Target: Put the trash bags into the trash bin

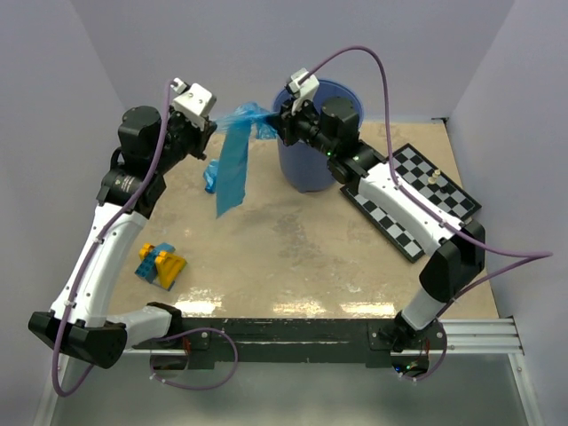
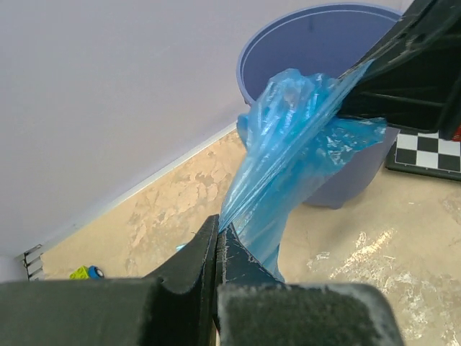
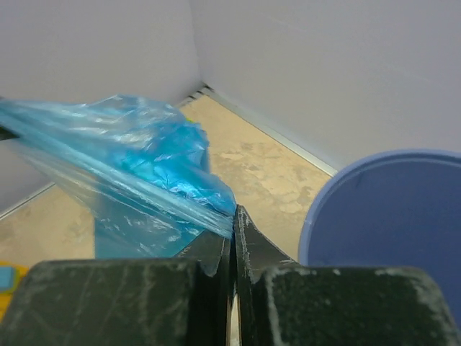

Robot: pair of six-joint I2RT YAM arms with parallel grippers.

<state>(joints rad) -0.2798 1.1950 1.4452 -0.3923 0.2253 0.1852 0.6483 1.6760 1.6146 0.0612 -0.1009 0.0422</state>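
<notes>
A thin bright-blue trash bag is stretched in the air between my two grippers, with a long strip hanging down to the table. My left gripper is shut on its left end; the film runs out from the closed fingertips. My right gripper is shut on its right end, just left of the trash bin. The trash bin is a round blue bucket standing upright at the back; its rim shows in both wrist views. More blue film lies on the table below.
A black-and-white chessboard lies right of the bin under my right arm. Small blue and yellow toy blocks lie at the front left. Purple walls close in the back and both sides.
</notes>
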